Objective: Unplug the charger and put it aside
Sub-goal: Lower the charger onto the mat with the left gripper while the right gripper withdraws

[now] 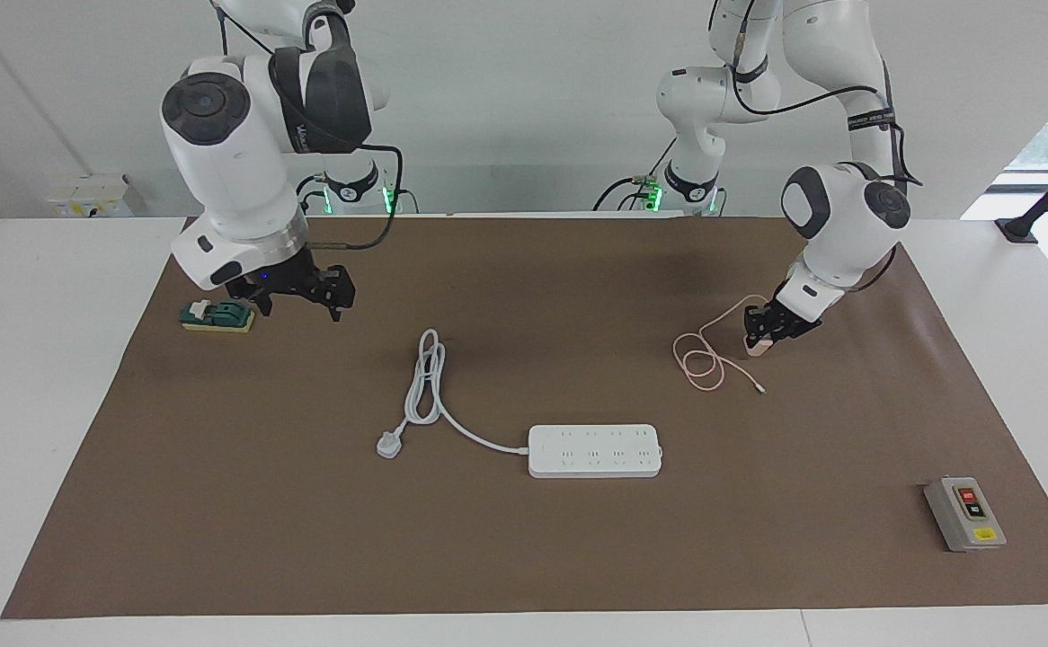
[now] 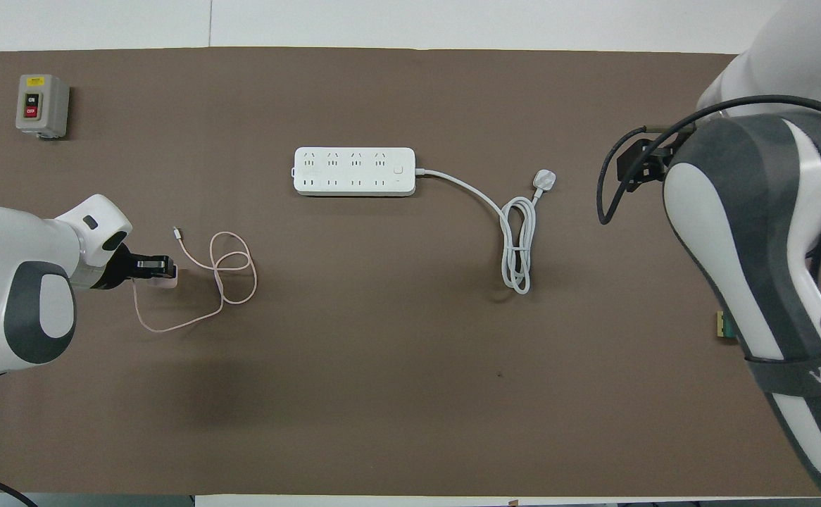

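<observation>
- Facing view: the left end effector (image 1: 765, 334) is closed on the pale-pink charger (image 1: 758, 348), low over the brown mat (image 1: 524, 539) at about three o'clock from the mat's centre.
- The charger's thin pink cable (image 1: 702, 359) loops on the mat beside it.
- The white power strip (image 1: 595, 450) lies farther from the robots, all its sockets vacant, with its white three-pin plug (image 1: 388, 444) loose on the mat.
- The right end effector (image 1: 308, 296) hangs above the mat near a green switch block (image 1: 217, 316), empty; how far it is open I cannot tell.
- Overhead view: the left end effector (image 2: 160, 267) pinches the charger (image 2: 166, 281) at nine o'clock from the tabletop's centre.
- A grey on/off switch box (image 2: 42, 105) sits at ten o'clock.
</observation>
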